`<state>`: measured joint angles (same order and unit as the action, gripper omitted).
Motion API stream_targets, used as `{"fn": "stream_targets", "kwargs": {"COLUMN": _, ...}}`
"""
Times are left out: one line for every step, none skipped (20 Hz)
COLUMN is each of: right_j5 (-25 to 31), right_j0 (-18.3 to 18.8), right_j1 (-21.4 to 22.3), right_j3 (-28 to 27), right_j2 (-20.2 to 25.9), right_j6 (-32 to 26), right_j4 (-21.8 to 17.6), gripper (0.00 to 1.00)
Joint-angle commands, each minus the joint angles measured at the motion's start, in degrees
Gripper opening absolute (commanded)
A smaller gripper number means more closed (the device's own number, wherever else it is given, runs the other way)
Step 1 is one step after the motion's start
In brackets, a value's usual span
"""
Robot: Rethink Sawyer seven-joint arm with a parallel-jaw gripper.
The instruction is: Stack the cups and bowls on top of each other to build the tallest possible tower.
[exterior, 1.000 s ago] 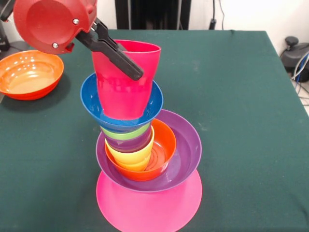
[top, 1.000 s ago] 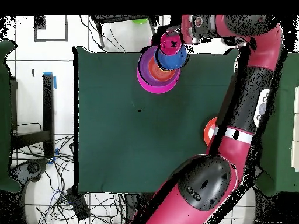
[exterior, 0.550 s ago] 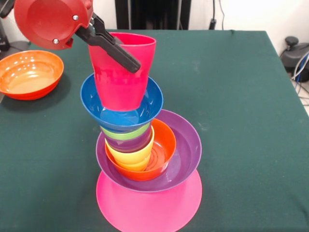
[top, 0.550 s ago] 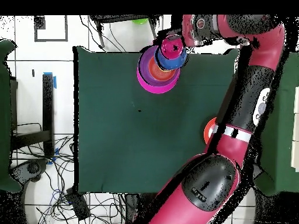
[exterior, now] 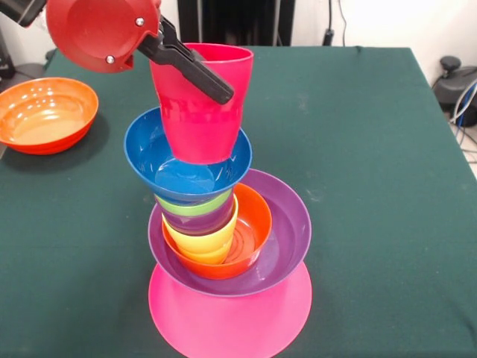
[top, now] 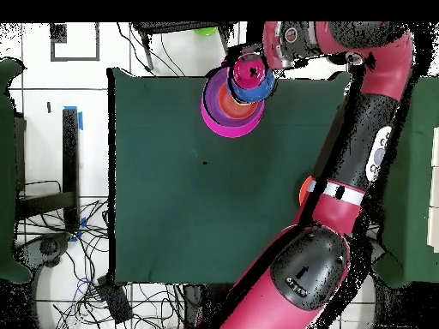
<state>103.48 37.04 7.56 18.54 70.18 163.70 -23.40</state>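
The tower stands on an upturned pink bowl. On it sit a purple bowl, a small orange bowl, a yellow cup, a purple cup, a light green rim and a tilted blue bowl on top. My gripper is shut on the wall of a red cup. It holds the cup upright with its base just above the blue bowl's floor. From overhead, the red cup hangs over the tower at the table's top edge.
A large orange bowl lies right way up near the left edge of the green table. In the overhead view the arm runs down the table's right side and covers most of that orange bowl.
The gripper has moved the red cup a little toward the back and shifted it slightly right. The tower below has not moved.
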Motion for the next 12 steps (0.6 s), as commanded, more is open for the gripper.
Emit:
{"fn": "stream_targets", "kwargs": {"right_j5": 6.4, "right_j0": 0.3, "right_j1": -0.5, "right_j3": -2.1, "right_j2": 4.6, "right_j6": 12.0, "right_j4": -7.3, "gripper": 0.00}}
{"fn": "stream_targets", "kwargs": {"right_j5": 6.4, "right_j0": 0.4, "right_j1": -0.6, "right_j3": -2.3, "right_j2": 5.1, "right_j6": 11.7, "right_j4": -8.0, "gripper": 0.00}}
{"fn": "stream_targets", "kwargs": {"right_j5": 6.4, "right_j0": 0.5, "right_j1": -0.6, "right_j3": -2.4, "right_j2": 5.6, "right_j6": 11.4, "right_j4": -8.7, "gripper": 0.00}}
{"fn": "stream_targets", "kwargs": {"right_j5": 6.6, "right_j0": 0.6, "right_j1": -0.7, "right_j3": -2.6, "right_j2": 6.1, "right_j6": 11.2, "right_j4": -9.3, "gripper": 0.00}}
{"fn": "stream_targets", "kwargs": {"right_j5": 6.8, "right_j0": 0.8, "right_j1": -0.8, "right_j3": -2.7, "right_j2": 6.6, "right_j6": 11.0, "right_j4": -9.9, "gripper": 0.00}}
{"fn": "stream_targets", "kwargs": {"right_j5": 6.9, "right_j0": 0.9, "right_j1": -0.9, "right_j3": -2.7, "right_j2": 7.0, "right_j6": 10.8, "right_j4": -10.3, "gripper": 0.00}}
{"fn": "stream_targets", "kwargs": {"right_j5": 7.0, "right_j0": 1.0, "right_j1": -1.0, "right_j3": -2.8, "right_j2": 7.4, "right_j6": 10.5, "right_j4": -10.8, "gripper": 0.00}}
{"fn": "stream_targets", "kwargs": {"right_j5": 6.8, "right_j0": 1.1, "right_j1": -1.0, "right_j3": -2.9, "right_j2": 7.7, "right_j6": 9.7, "right_j4": -11.3, "gripper": 0.00}}
{"fn": "stream_targets", "kwargs": {"right_j5": 7.1, "right_j0": 1.2, "right_j1": -1.1, "right_j3": -3.0, "right_j2": 8.1, "right_j6": 9.7, "right_j4": -11.8, "gripper": 0.00}}
{"fn": "stream_targets", "kwargs": {"right_j5": 7.3, "right_j0": 1.3, "right_j1": -1.2, "right_j3": -3.0, "right_j2": 8.6, "right_j6": 9.7, "right_j4": -12.1, "gripper": 0.00}}
{"fn": "stream_targets", "kwargs": {"right_j5": 7.5, "right_j0": 1.3, "right_j1": -1.2, "right_j3": -3.1, "right_j2": 9.0, "right_j6": 9.6, "right_j4": -12.7, "gripper": 0.00}}
{"fn": "stream_targets", "kwargs": {"right_j5": 7.4, "right_j0": 1.4, "right_j1": -1.3, "right_j3": -3.1, "right_j2": 9.4, "right_j6": 9.5, "right_j4": -13.0, "gripper": 0.00}}
